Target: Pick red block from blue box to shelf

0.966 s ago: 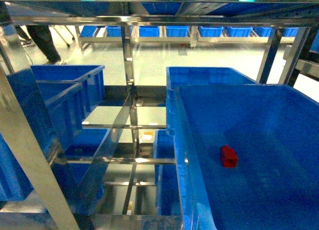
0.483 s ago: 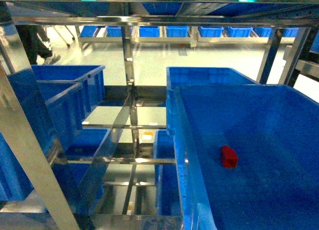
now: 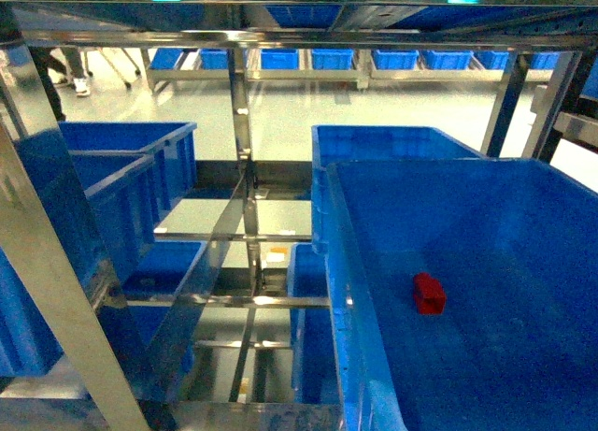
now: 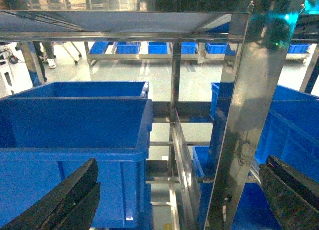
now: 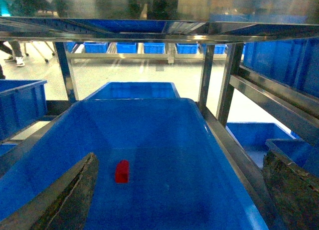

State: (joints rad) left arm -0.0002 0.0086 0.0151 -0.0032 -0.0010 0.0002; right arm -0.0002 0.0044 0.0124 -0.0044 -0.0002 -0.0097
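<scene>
The red block [image 3: 429, 293] lies on the floor of the blue box [image 3: 341, 253], which fills the right of the head view on the steel shelf [image 3: 245, 122]. In the right wrist view the red block [image 5: 122, 171] rests left of centre in the blue box [image 5: 149, 115]. My right gripper [image 5: 179, 195] hangs open above the box's near end, its left finger [image 5: 65, 200] just short of the block. My left gripper [image 4: 177, 200] is open in front of a shelf post [image 4: 244, 115], holding nothing. Neither gripper shows in the head view.
Dark blue crates [image 3: 112, 179] stand on the shelf's left side, another crate [image 3: 392, 141] sits behind the box, and more lie on the lower tier [image 3: 308, 328]. A shelf rail [image 3: 299, 38] runs overhead. A row of crates [image 3: 332, 59] lines the far floor.
A person in the far left background has moved. The block, the box and both grippers have not visibly moved.
</scene>
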